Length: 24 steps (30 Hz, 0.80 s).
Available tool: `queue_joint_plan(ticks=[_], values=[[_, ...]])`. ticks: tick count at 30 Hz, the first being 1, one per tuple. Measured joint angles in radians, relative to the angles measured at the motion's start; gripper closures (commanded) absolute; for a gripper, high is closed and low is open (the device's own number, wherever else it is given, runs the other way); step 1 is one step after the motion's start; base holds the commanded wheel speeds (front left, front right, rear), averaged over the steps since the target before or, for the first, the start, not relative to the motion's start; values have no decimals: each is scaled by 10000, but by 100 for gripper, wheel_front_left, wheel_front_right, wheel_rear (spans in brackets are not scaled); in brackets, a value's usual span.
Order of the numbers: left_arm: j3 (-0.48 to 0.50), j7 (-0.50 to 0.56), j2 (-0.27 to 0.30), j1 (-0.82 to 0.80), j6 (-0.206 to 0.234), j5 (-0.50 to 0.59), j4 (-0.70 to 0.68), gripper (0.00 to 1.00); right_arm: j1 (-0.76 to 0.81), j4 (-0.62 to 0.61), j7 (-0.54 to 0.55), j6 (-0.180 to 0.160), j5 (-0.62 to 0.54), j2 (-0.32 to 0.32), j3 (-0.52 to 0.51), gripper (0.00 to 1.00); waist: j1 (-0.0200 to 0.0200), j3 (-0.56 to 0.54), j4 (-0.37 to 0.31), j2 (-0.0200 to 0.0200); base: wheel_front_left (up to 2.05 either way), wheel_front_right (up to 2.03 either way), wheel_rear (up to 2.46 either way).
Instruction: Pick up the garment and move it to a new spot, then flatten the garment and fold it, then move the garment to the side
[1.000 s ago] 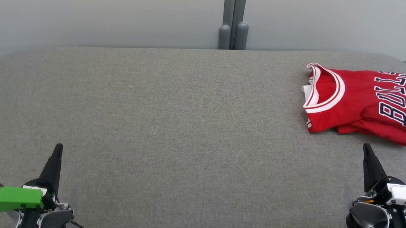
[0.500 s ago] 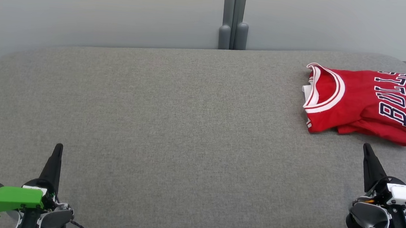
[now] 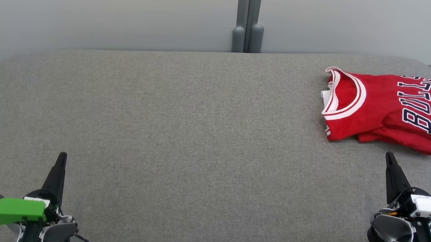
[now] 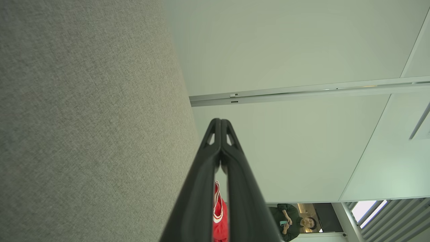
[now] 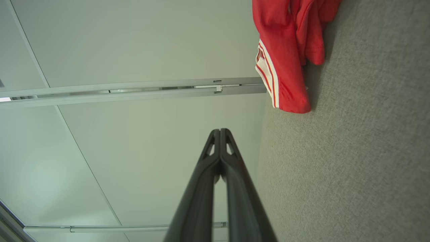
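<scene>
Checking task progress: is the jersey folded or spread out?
Folded. The red jersey lies as a compact rectangle on the grey cushion, layers doubled along its near edge.

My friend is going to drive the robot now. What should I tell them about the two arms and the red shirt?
Left end effector: shut, empty, low at the near left of the gray cushion.
Right end effector: shut, empty, at the near right, just short of the red shirt and not touching it.
Shirt: lies folded at the far right of the cushion, collar toward the middle.
Done, by the look of it: the shirt is folded and set to the side.
Left: probably nothing. The shirt's near edge looks a little rumpled, so tidy it if you like.
</scene>
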Motion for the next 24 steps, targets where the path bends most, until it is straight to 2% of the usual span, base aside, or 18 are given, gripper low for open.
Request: queue_joint_plan(ticks=[24], values=[[-2,0,0,0,0,0,-4,100,-1,-8,0,0,0,4,-6,100,0,1,0,0,0,0,0]])
